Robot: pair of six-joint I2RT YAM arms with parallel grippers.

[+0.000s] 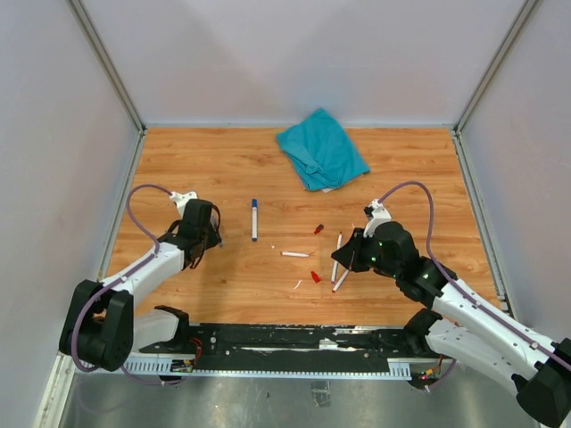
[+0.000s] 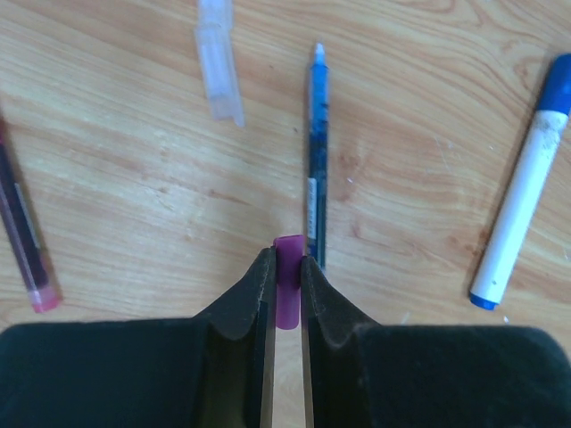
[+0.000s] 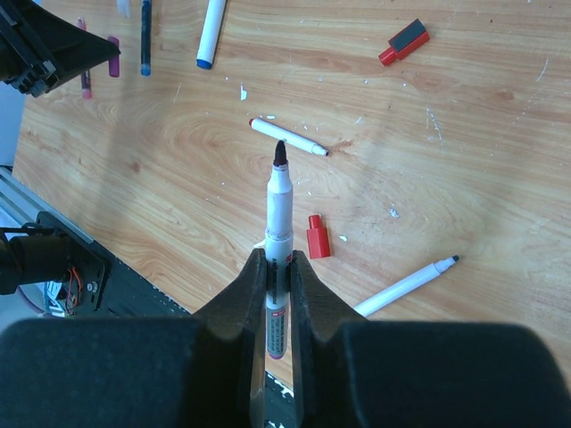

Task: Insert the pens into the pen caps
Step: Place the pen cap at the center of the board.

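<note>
My left gripper (image 2: 286, 265) is shut on a small purple pen cap (image 2: 287, 299), close above the wood at the table's left (image 1: 198, 234). Just beyond it lie a thin blue pen (image 2: 317, 160) and a clear cap (image 2: 219, 67). A dark pink pen (image 2: 22, 232) lies to the left, and a white pen with a blue cap (image 2: 522, 187) to the right. My right gripper (image 3: 279, 263) is shut on a white pen (image 3: 278, 205) whose dark tip points forward. Below it are a red cap (image 3: 318, 236), two bare white pens (image 3: 287, 136) (image 3: 406, 285) and a red-and-dark cap (image 3: 403, 42).
A crumpled teal cloth (image 1: 321, 147) lies at the back, right of centre. Small white scraps dot the wood around the red caps (image 1: 315, 276). Grey walls close off three sides, and a black rail (image 1: 268, 343) runs along the near edge.
</note>
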